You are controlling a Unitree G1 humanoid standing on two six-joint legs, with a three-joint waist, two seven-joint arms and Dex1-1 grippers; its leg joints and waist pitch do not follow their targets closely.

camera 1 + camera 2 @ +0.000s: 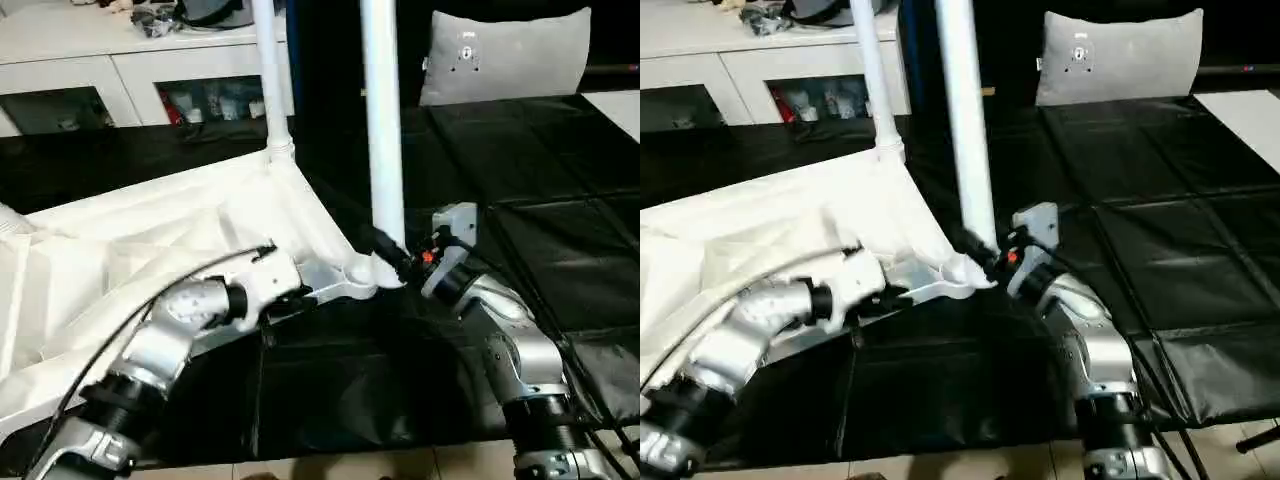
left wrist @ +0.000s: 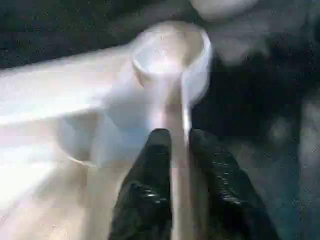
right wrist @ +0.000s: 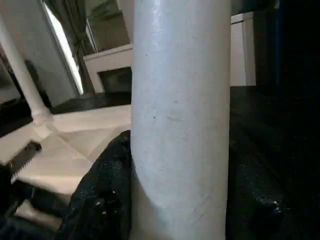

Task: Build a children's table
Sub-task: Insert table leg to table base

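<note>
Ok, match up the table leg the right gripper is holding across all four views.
Left eye: held leg upright, centre, foot at the near corner socket.
Right eye: same leg, centre-left.
Left wrist: not clearly identifiable; socket visible.
Right wrist: leg, close up.
Shared landmark: second leg, already standing.

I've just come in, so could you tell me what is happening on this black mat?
The robot is fitting legs to an upturned white plastic tabletop. Its right gripper clasps a long white tubular leg upright at the near round corner socket, while its left gripper straddles a rib by that socket. Another leg already stands in the far corner.
</note>
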